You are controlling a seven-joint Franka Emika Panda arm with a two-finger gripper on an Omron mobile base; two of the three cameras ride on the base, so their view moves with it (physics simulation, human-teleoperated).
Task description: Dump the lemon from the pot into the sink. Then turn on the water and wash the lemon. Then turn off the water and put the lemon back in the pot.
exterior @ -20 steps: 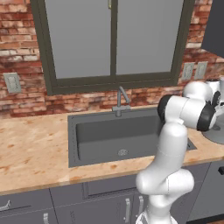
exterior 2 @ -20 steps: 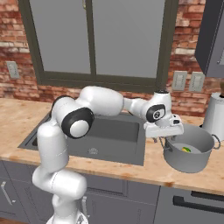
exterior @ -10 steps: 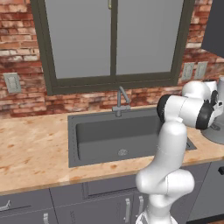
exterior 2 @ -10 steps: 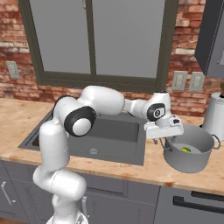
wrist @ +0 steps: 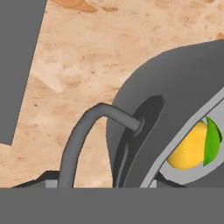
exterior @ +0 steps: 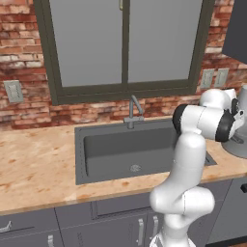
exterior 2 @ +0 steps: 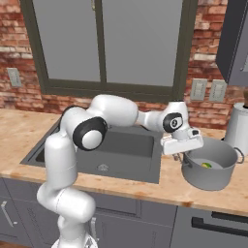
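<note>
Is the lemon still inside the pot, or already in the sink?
In the pot: the lemon lies on its floor, and the pot stands upright on the counter.

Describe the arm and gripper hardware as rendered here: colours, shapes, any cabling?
Glossy white arm of rounded tubular links, with dark grey to black bands and round caps at the joints. The white boxy gripper body hangs from a dark-capped wrist; its small fingertips are dark. No cables are visible; the wrist's dark cap bears a small logo-like marking.

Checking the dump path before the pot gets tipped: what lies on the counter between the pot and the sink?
In the right base view, bare wooden counter separates the pot from the sink; above it hangs the gripper.
</note>
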